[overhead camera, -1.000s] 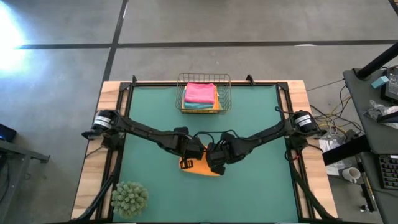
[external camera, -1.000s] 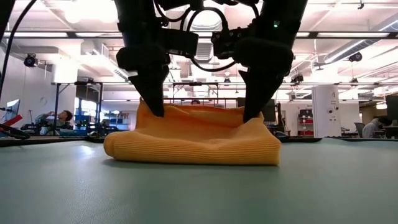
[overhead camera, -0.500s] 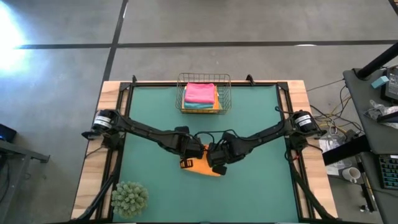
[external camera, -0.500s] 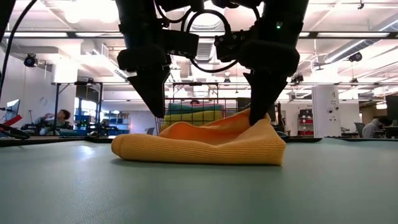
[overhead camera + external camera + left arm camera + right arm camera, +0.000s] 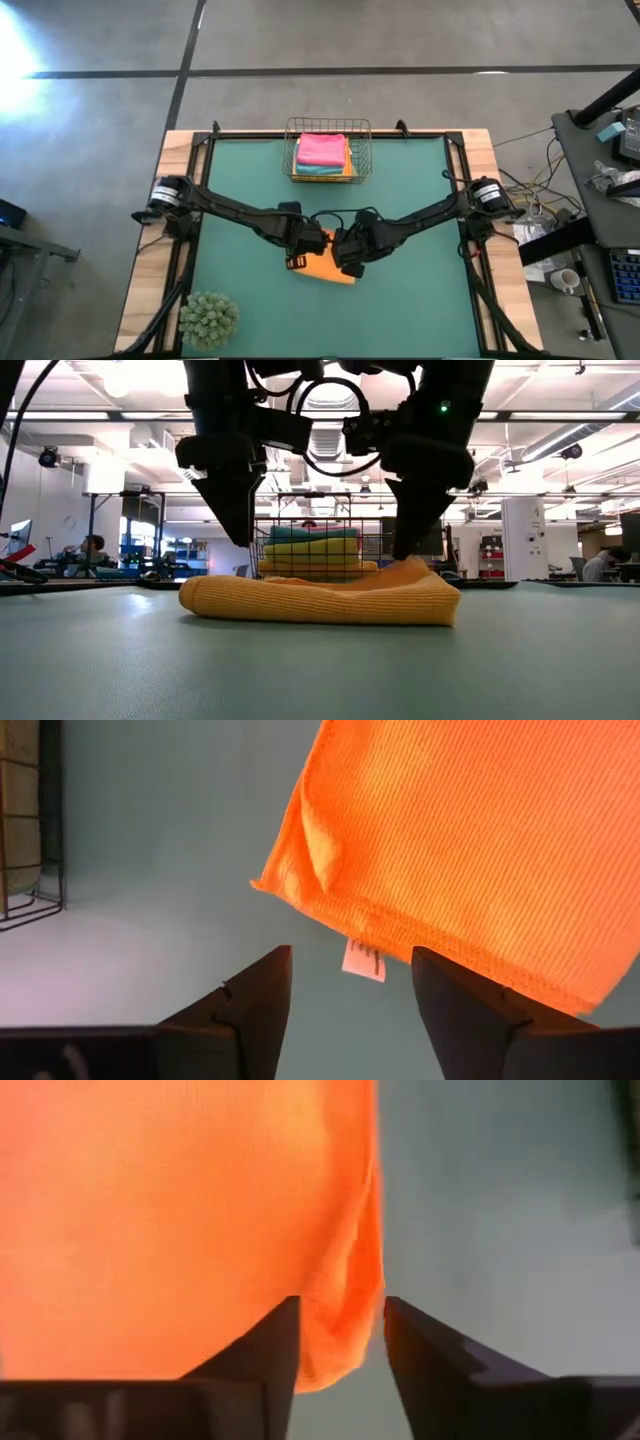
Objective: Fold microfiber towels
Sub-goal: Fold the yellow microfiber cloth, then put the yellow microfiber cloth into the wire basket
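Note:
An orange microfiber towel (image 5: pixel 325 270) lies folded on the green table near its middle, low and mostly flat in the low view (image 5: pixel 320 598). My left gripper (image 5: pixel 350 960) hangs open just above the towel's far left corner, clear of the cloth (image 5: pixel 232 530). My right gripper (image 5: pixel 338 1310) is open over the far right corner (image 5: pixel 405 550), where a small ridge of cloth stands between its fingers. More folded towels, a pink one on top, sit in the wire basket (image 5: pixel 328 150). My right gripper points down from above with the towel's far right corner (image 5: pixel 345 1315) rising between its parted fingers. Whether the fingers touch that ridge of cloth, I cannot tell. The rest of the towel lies on the table.
The wire basket (image 5: pixel 310 545) stands at the table's far edge, behind the towel. A green spiky plant ball (image 5: pixel 208 318) sits at the near left corner. Bare green mat lies left, right and near of the towel.
Both grippers have opened and let go of the towel's raised far edge, the left one first, then the right. That edge has mostly dropped onto the layer below, but the towel's far right corner still rises between the right gripper's fingers. The arms have kept their places.

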Tool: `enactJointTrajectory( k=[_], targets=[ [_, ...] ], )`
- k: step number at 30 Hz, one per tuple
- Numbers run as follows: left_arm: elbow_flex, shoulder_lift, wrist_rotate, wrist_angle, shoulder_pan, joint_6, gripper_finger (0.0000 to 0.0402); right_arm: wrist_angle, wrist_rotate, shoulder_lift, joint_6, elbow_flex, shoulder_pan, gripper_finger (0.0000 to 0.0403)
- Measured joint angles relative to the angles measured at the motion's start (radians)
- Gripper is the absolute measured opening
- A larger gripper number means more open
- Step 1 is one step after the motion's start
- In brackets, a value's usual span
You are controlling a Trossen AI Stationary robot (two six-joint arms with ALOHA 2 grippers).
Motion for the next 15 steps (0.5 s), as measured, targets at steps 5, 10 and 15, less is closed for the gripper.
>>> enactJointTrajectory(
  k=[5,10,15],
  targets=[
    [0.007,-0.019,0.001,-0.009,-0.017,0.000,0.0192,-0.053,0.013,-0.012,-0.035,0.008,-0.010,0.0177],
    [-0.003,-0.046,0.004,-0.002,-0.078,0.000,0.0192,-0.139,-0.028,-0.065,-0.025,0.014,0.005,0.0194],
    [-0.022,-0.046,0.004,0.053,-0.167,0.013,0.0192,-0.161,-0.060,-0.105,-0.018,0.011,0.073,0.0195]
  ],
)
